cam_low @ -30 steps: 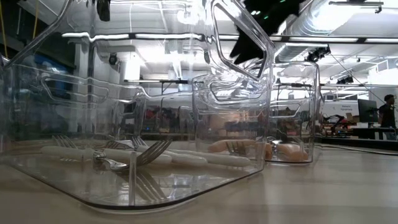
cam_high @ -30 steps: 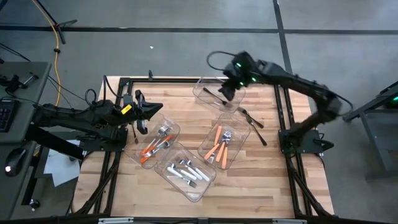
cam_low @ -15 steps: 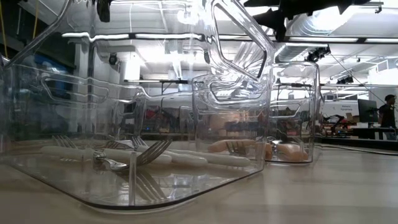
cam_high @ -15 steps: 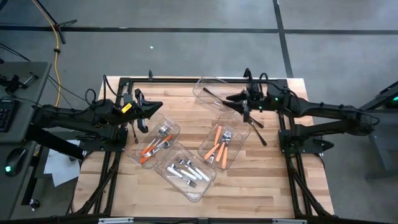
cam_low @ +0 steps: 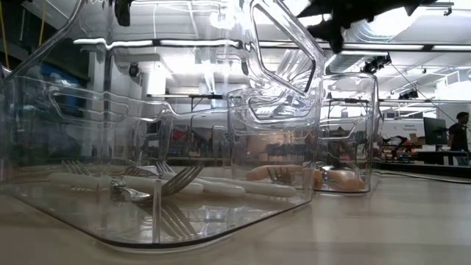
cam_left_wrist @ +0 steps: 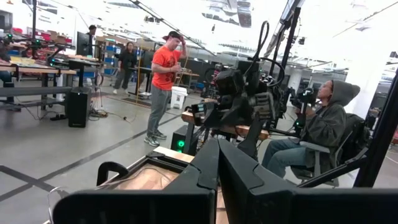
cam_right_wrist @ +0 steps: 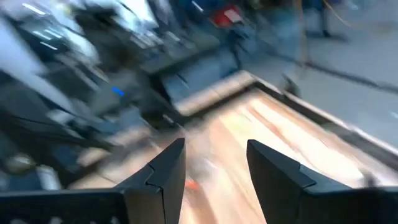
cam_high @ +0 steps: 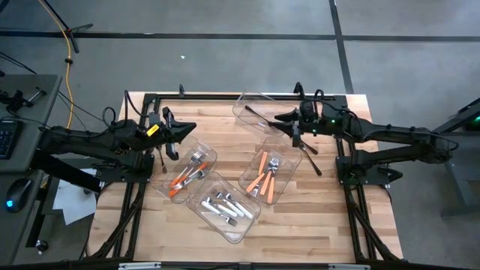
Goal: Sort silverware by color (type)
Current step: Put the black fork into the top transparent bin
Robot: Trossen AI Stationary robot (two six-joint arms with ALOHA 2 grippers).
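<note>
Four clear bins stand on the wooden table. The far bin (cam_high: 251, 103) holds a black piece of silverware (cam_high: 257, 115). Orange-handled pieces (cam_high: 262, 177) lie in the right bin, white-handled ones (cam_high: 225, 207) in the near bin, and orange-handled pieces with metal heads (cam_high: 184, 175) in the left bin. Two black pieces (cam_high: 304, 142) (cam_high: 316, 166) lie flat on the table near the right edge. My right gripper (cam_high: 278, 118) (cam_right_wrist: 216, 144) hangs open and level beside the far bin, with nothing between its fingers. My left gripper (cam_high: 192, 127) (cam_left_wrist: 217, 142) is shut and held level above the left bin.
Black frame rails (cam_high: 343, 161) run along the table's left and right sides under both arms. Bare wood (cam_high: 315, 225) lies at the near right. People stand and sit in the room beyond the table.
My right gripper stood over the far bin pointing down. It has drawn back toward the table's right edge and tipped up until it points level at the bin, its arm folding low over the table. It is still moving.
</note>
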